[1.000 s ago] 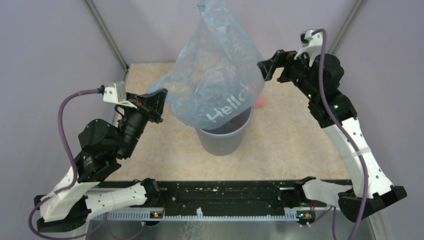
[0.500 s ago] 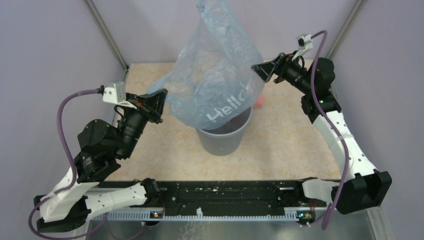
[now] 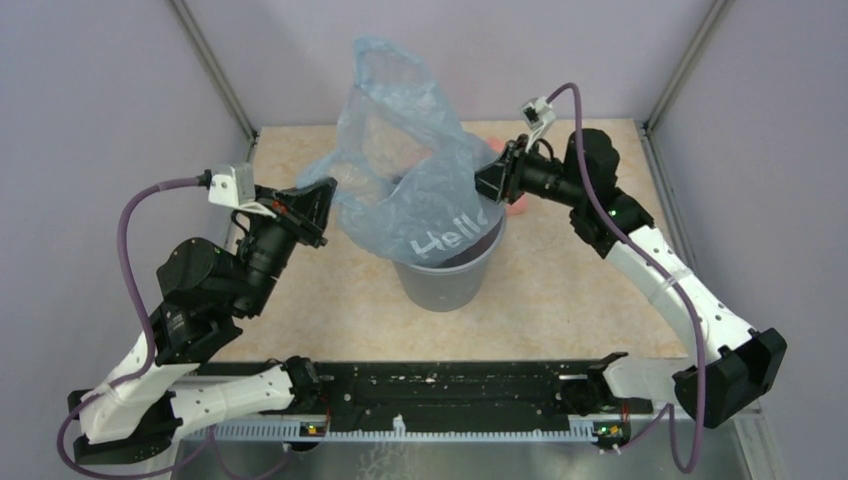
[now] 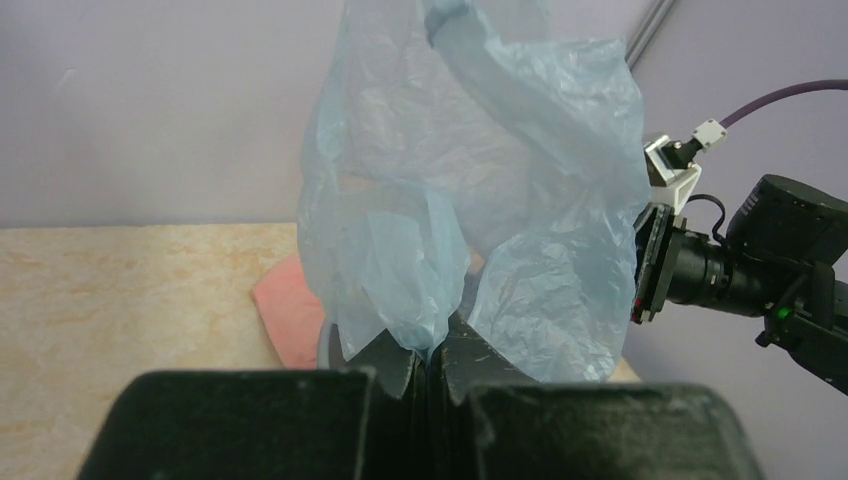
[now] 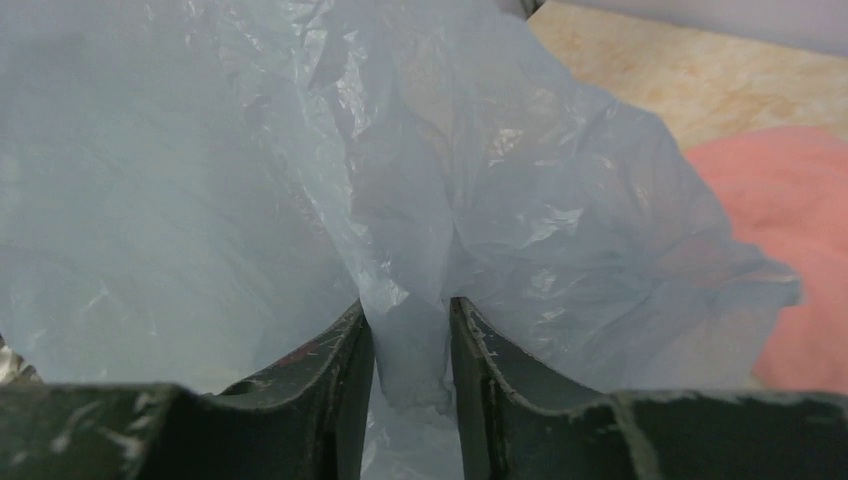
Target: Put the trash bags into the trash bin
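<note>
As I look from above, the blue bag stands up from the grey bin, its lower part at the mouth. Left wrist view: the left gripper pinches its edge, fingers together. Right wrist view: the right gripper clamps a fold.

Each arm pairs white perforated links with black joint housings. A purple cable loops beside the left arm, another trails the right arm. White camera brackets cap both wrists. The right gripper has black fingers with pale scuffs.
</note>
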### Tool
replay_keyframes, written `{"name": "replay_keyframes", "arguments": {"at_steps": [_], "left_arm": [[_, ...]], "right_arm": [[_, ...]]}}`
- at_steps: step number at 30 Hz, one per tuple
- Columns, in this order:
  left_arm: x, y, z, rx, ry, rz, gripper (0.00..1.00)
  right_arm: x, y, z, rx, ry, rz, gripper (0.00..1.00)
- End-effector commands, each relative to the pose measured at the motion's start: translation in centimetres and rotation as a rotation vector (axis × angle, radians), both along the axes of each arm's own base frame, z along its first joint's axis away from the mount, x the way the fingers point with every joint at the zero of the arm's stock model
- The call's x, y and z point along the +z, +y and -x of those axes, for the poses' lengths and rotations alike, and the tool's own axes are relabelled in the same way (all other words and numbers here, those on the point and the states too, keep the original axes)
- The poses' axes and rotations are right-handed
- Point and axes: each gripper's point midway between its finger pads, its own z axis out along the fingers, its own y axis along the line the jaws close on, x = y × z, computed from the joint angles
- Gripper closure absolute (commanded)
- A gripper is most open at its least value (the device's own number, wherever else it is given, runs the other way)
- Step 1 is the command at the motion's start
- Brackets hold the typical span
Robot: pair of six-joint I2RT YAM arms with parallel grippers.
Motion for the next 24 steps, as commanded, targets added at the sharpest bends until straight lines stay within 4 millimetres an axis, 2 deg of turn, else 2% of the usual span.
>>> {"name": "replay_keyframes", "arguments": {"at_steps": [1,3,6,9,12,17,24], "left_arm": [[0.8,-0.4,-0.1,-0.006,-0.024,0.000,1.00],[0.8,-0.5,-0.2,-0.004,-0.024,-0.002,1.00],[0.6,-0.7,-0.3,-0.004,-0.022,-0.008,1.00],[0.5,-0.9,-0.5,0.002,-0.022,-0.015,1.00],[0.3,-1.0,-0.7,0.006,-0.021,-0.024,1.00],[-0.1,-1.2,-0.9,0.017,-0.015,-0.038,1.00],[-0.7,-1.4,-1.2,0.025,-0.009,-0.046,1.00]], "right_arm": [[-1.4,1.4,1.6,0.003,0.014,0.081,0.71],[-3.5,1.9,1.9,-0.021,0.040,0.150,0.72],[-6.7,1.7,1.6,-0.082,0.087,0.249,0.75],[-8.3,1.5,1.6,-0.097,0.123,0.290,0.75],[-7.4,1.4,2.1,-0.099,0.106,0.297,0.64],[-4.2,0.4,2.8,-0.128,0.055,0.272,0.49],[-1.3,-1.5,3.6,-0.175,0.001,0.268,0.39]]}}
